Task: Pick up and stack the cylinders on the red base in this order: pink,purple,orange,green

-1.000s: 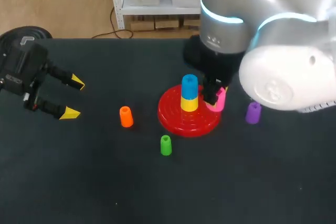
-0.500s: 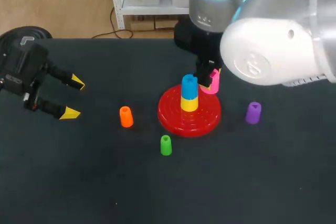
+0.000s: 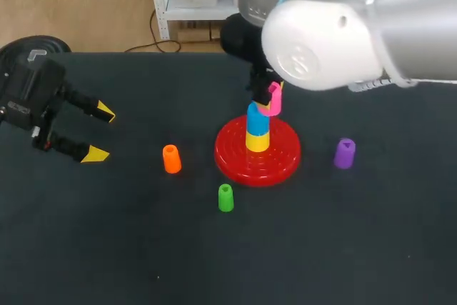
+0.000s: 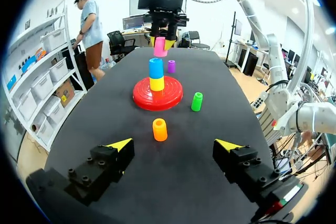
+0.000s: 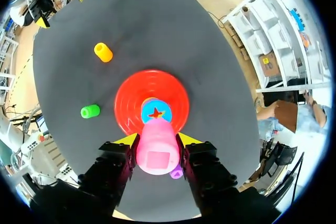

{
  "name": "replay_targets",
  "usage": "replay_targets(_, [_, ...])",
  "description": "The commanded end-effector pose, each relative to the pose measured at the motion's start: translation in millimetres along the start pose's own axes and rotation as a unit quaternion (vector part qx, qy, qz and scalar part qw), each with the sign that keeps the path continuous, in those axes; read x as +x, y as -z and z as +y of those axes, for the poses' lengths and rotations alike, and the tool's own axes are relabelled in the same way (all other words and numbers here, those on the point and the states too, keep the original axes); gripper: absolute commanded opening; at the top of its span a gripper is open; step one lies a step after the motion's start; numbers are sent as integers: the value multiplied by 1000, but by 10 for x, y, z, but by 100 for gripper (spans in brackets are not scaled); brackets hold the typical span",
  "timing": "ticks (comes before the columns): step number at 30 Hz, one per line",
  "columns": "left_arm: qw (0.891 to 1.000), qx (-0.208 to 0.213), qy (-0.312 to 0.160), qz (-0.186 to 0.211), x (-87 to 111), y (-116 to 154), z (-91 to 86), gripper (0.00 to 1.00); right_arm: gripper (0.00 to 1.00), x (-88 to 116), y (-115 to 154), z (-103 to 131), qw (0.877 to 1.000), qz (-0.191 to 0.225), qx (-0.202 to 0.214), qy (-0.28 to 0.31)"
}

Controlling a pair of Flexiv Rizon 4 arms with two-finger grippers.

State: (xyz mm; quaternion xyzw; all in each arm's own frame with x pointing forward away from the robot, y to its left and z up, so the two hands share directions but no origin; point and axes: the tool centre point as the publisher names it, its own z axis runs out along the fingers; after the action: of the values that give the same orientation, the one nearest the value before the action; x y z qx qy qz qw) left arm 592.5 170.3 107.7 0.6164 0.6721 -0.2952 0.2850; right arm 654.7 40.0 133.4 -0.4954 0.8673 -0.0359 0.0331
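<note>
Grip on the pink cylinder [image 5: 157, 148] from two sides: right end effector [image 3: 268, 96] clenched across its wall, yellow tips pressed to either side. Held in the air, clear of the bench [image 3: 371, 248], just above the blue cylinder [image 3: 258, 118] and slightly right and far of it. Seemingly a little tilted in the head view, not plumb.

Probably light, hollow, hard plastic. Smooth wall, so likely slippery under a loose pinch, yet stiff enough for a firm squeeze without denting. Not fragile, by the look of it. Best taken as now, across the middle of the wall, with the lower end left free for seating on the stack. Square recess visible in the end toward the wrist camera. Red star-shaped mark in the blue top directly ahead of the fingers, hinting at a keyed fit. Careful centring and straightening likely needed before any release, and a topple or a roll across the bench possible otherwise.

Under the blue one, a yellow cylinder [image 3: 258, 141], both stacked at the centre of the red base [image 3: 282, 163]. Right of the base, apart from it, the purple cylinder [image 3: 344, 153], upright. Near the base and slightly left, the green cylinder [image 3: 226, 197]. Left of the base, the orange cylinder [image 3: 171, 158]. At the far left of the bench, the left end effector [image 3: 100, 133], released, fingers wide apart, nothing between them.
</note>
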Motion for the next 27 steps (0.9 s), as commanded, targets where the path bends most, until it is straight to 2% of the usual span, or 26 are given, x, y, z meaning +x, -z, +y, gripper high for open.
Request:
replay_targets(1, [1000, 0, -1, -1, 12, 0, 5, 100, 0, -97, -17, -45, 1000, 10, -6, 4])
replay_targets(27, [1000, 0, -1, -1, 12, 0, 5, 100, 0, -182, -152, 25, 1000, 22, -13, 19])
